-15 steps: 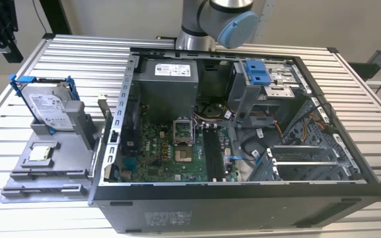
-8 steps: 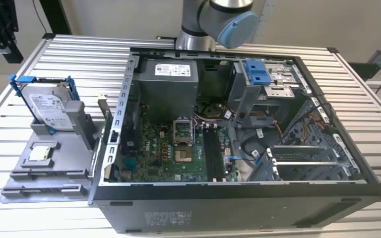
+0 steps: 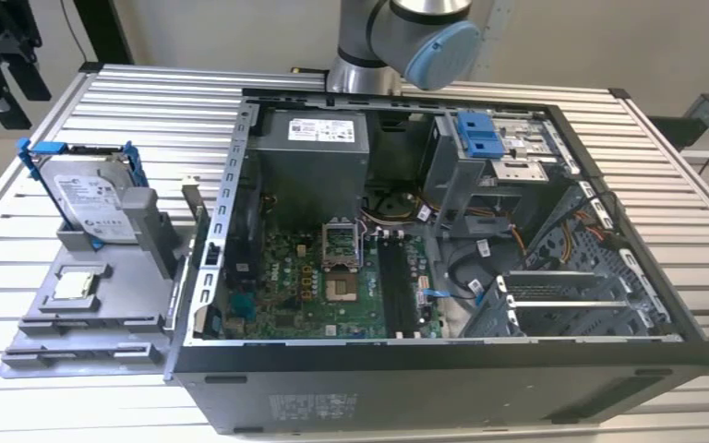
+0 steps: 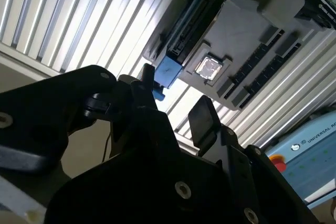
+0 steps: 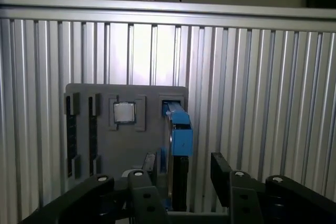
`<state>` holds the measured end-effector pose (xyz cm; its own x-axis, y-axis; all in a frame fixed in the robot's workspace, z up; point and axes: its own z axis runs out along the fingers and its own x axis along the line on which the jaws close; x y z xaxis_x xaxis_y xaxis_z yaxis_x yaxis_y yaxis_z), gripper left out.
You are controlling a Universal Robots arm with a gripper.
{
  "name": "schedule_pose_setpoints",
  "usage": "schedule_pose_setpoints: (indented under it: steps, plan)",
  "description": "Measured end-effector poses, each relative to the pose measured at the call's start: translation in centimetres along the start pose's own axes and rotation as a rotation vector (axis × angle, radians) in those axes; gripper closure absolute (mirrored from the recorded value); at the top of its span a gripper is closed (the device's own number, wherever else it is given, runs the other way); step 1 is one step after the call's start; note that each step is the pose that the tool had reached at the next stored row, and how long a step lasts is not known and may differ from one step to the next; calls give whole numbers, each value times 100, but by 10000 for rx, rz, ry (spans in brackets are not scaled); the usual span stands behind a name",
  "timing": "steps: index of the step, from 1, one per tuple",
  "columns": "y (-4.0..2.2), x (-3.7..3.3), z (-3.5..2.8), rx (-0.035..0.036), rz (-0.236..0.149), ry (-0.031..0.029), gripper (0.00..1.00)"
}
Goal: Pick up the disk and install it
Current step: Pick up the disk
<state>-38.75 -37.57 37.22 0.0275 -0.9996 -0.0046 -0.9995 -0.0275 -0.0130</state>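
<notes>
Closest to the lens in the first wrist view was the hand (image 5: 185, 167), released and carrying nothing. Its two dark fingers (image 5: 148, 165) stood apart, lined up to either side of the disk's narrow edge, with a gap visible at least on one side. No contact showed.

Beyond the fingers was the disk (image 5: 178, 145), a hard drive clipped in a thin blue frame. In the exterior view it stood upright on edge (image 3: 90, 198) in a slot of a grey holder tray (image 3: 96, 314). The tray lay on the slatted metal desk (image 3: 145, 92), just beside the open computer case (image 3: 453, 378) on the exterior view's left.

The drive looked rigid and dense for its size, with smooth metal faces that could slip. It would probably take a knock badly. The blue frame looked thin enough to flex, so the firmer hold was likely across the two flat faces near the upper edge, not on the plastic tabs.

Besides the disk, the tray held a small square processor chip (image 3: 78, 284) in a shallow recess, and its long slots looked unfilled. The case held a motherboard (image 3: 318, 277), a power supply (image 3: 311, 148) and loose cables (image 3: 539, 235). It also held a drive bay with a blue latch (image 3: 483, 136); whether that bay was vacant could not be told.
</notes>
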Motion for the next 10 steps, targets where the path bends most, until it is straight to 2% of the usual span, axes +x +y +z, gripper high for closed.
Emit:
schedule_pose_setpoints:
  steps: [8,10]
  plan:
    - [0,0,4,0,0,0,0]
    - [1,0,25,19,0,2,0]
